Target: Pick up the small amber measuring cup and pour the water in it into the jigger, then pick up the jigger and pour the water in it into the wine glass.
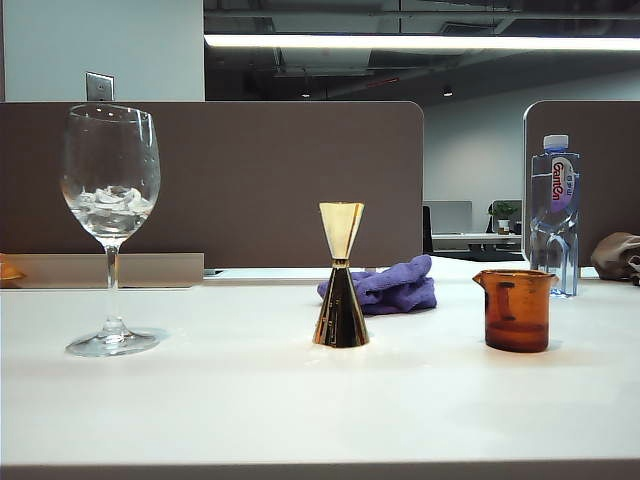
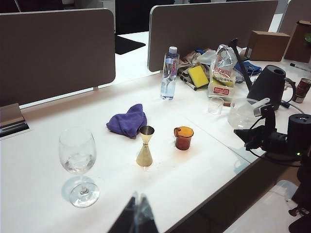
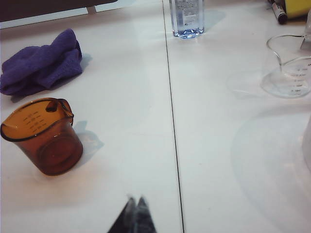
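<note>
Hanging shut: left gripper (image 2: 137,206), apparently; right gripper (image 3: 136,208).

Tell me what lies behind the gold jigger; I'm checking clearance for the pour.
A crumpled purple cloth lies behind the jigger, toward the amber cup's side. The jigger hides the cloth's near edge in the exterior view.
</note>
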